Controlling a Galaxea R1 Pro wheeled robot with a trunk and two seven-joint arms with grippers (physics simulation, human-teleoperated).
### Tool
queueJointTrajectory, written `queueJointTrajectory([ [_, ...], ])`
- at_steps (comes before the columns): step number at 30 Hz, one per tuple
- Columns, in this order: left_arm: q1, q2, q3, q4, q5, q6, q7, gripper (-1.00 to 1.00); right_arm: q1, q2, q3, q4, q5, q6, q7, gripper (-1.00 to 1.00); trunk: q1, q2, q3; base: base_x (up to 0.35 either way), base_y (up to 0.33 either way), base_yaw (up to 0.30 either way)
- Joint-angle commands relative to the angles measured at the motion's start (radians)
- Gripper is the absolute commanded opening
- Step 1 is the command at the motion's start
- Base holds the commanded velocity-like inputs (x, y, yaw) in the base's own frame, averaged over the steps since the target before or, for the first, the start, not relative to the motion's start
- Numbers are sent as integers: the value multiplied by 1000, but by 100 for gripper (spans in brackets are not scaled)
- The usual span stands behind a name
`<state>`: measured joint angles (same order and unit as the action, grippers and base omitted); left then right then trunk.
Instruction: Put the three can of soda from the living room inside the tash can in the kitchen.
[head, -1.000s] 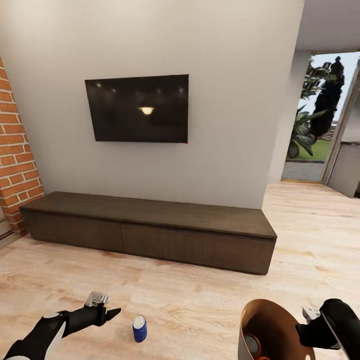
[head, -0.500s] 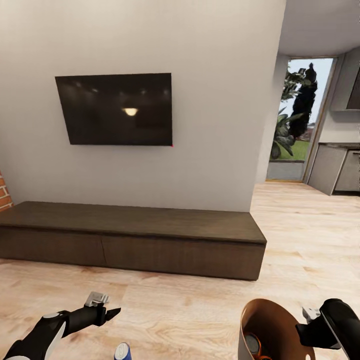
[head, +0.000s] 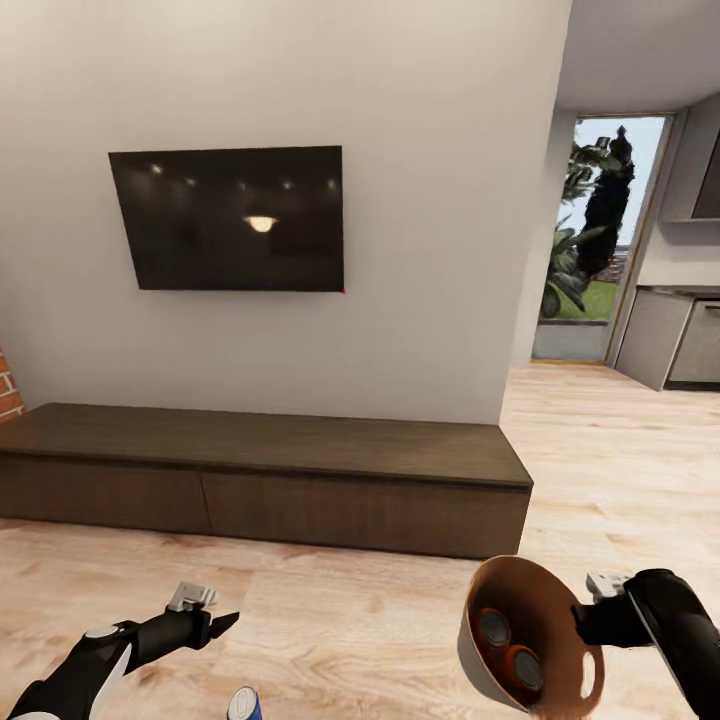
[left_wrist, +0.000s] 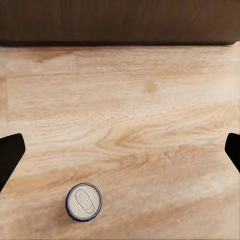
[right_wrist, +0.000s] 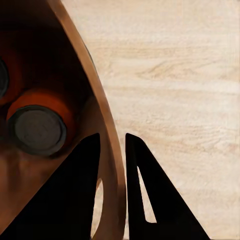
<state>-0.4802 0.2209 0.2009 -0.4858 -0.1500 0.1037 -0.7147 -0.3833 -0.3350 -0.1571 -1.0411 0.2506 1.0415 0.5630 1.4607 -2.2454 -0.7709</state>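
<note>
My right gripper (right_wrist: 112, 150) is clamped on the rim of the bin (head: 520, 580) — 1 finger inside the wall, 1 outside — and holds it tilted at 5 o'clock in the head view, 2 orange cans (head: 510, 650) lying inside. My left gripper (head: 215, 625), at 7 o'clock, has its fingers spread wide above the wood floor (left_wrist: 150, 100). The blue can (left_wrist: 83, 201) stands upright on the floor at 6 o'clock, just beside that gripper. Behind: TV (head: 235, 218), low cabinet (head: 270, 470).
</note>
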Motion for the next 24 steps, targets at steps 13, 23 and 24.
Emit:
queueJointTrajectory([
  [13,0,0,5,7,3,-3,125,100,-23,52,-3,-51,-19,6,2,-100,0,0,0,0,0,0],
  [23,0,-2,6,6,7,3,135,100,-92,52,3,-51,-15,6,6,-100,27,-49,-22,0,0,0],
  [24,-1,-4,6,7,6,2,136,100,-95,50,4,-51,-15,6,7,-100,31,-56,-25,0,0,0],
])
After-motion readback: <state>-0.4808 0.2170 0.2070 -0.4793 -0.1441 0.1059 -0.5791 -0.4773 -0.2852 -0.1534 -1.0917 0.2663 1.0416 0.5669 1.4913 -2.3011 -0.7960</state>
